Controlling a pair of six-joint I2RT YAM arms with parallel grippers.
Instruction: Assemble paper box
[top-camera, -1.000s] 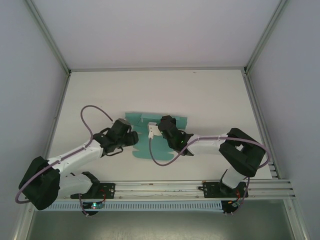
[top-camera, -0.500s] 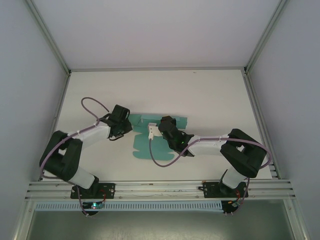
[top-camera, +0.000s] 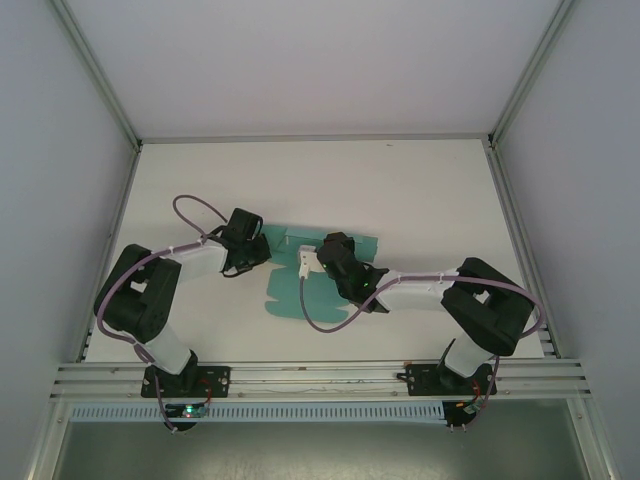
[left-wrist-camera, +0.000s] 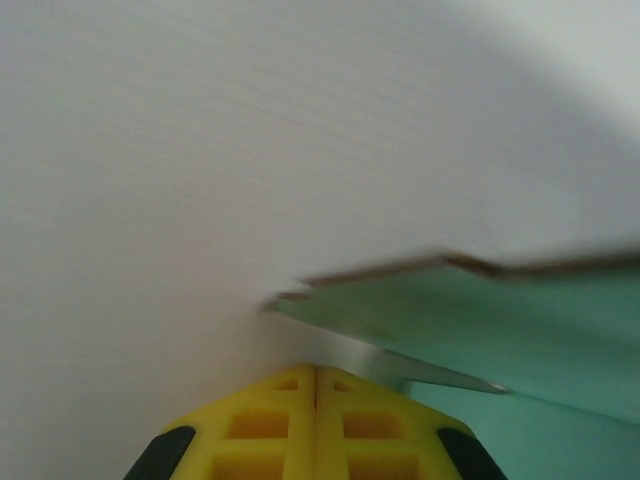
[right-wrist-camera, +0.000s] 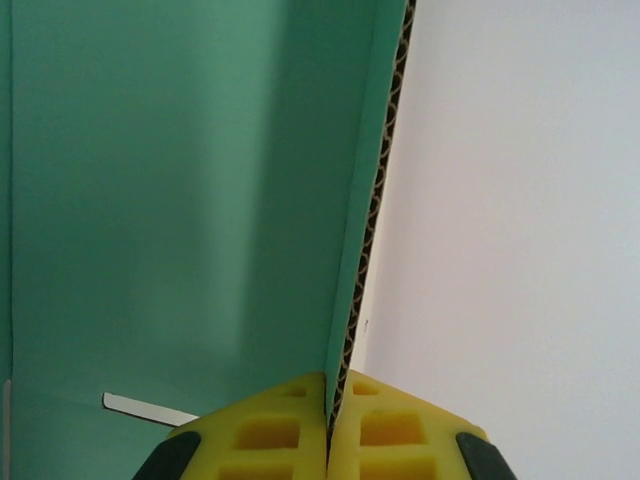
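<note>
Close to its wrist camera, the right gripper (right-wrist-camera: 328, 385) is clenching its yellow pads (right-wrist-camera: 265, 435) on the corrugated edge of an upright flap of the paper box (right-wrist-camera: 180, 200). The left gripper (left-wrist-camera: 316, 372) is pressing its pads together with nothing visible between them, sitting just short of a raised teal corner and possibly touching it. Farther out, the sheet is lying mostly flat on the white table (top-camera: 420, 190), between both wrists.

Black-and-white arms (top-camera: 190, 262) — lilac cables (top-camera: 187, 197), yellow jaws.
</note>
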